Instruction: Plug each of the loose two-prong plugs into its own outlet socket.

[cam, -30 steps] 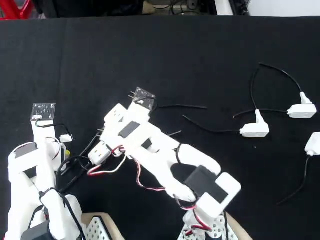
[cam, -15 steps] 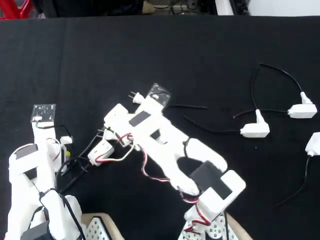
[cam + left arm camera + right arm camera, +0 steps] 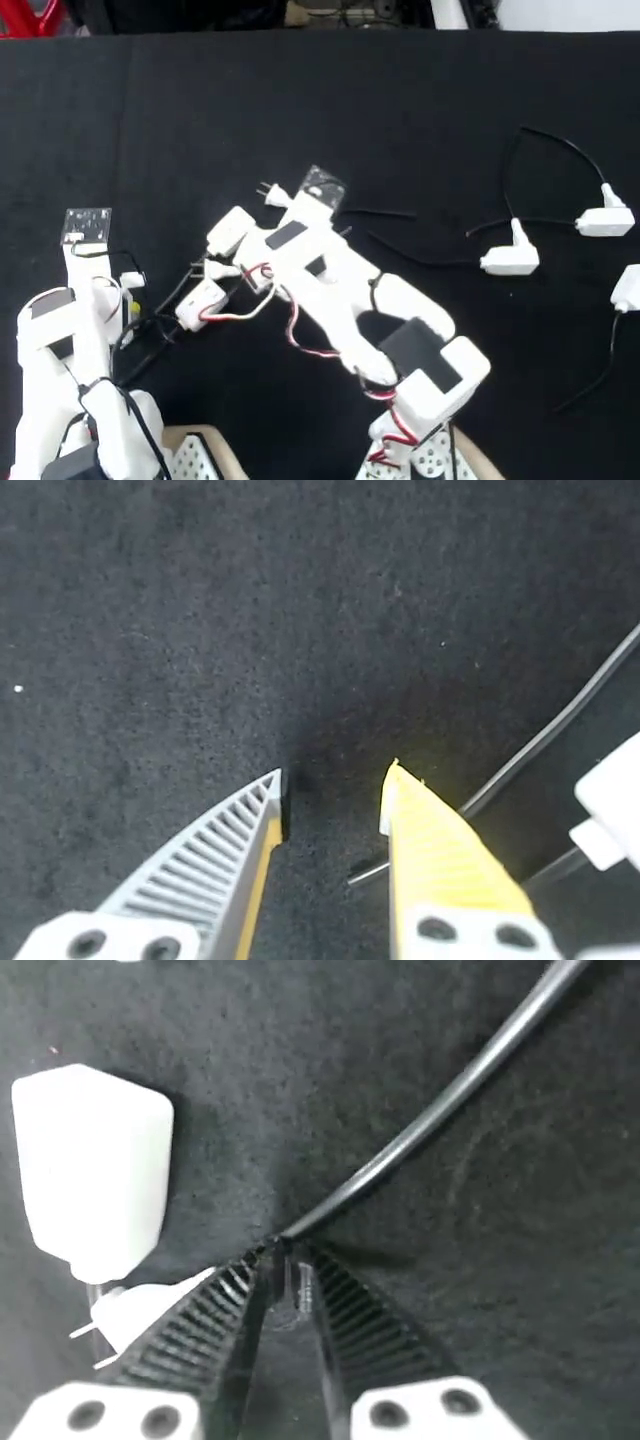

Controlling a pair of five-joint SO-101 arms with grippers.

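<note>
— Where is the right gripper?

— Near the middle of the table (image 3: 420, 110). The right gripper (image 3: 288, 1255) is low over the black cloth with its fingers narrowed to a slit. The end of a thin black cable (image 3: 430, 1110) sits right at the tips, pinched between them as far as the wrist view shows.

— And the plug?

— A plug (image 3: 270, 193) lies just beside that gripper and is not gripped. Its two prongs point away from the arm, toward the far left of the table. In the right wrist view the prongs poke out alongside one finger.

— Anything else close by?

— A white block (image 3: 230, 230) lies near the plug, right against the side of the right arm. I cannot tell whether they touch. A smaller white piece (image 3: 200, 303) lies nearer the arm bases, close to the arm's red and white wires.

— What about the left gripper?

— The left gripper (image 3: 333, 775) hangs over bare cloth on the left side of the table. Its fingers are partly open with nothing between them. A second cable (image 3: 545, 735), also black, runs just beside the yellow finger.

— And the other plugs?

— Three far plugs (image 3: 510, 262) lie well apart from both arms on the right side of the table, one of them at the very edge. Each trails a thin black cord, and two are in sockets.
</note>
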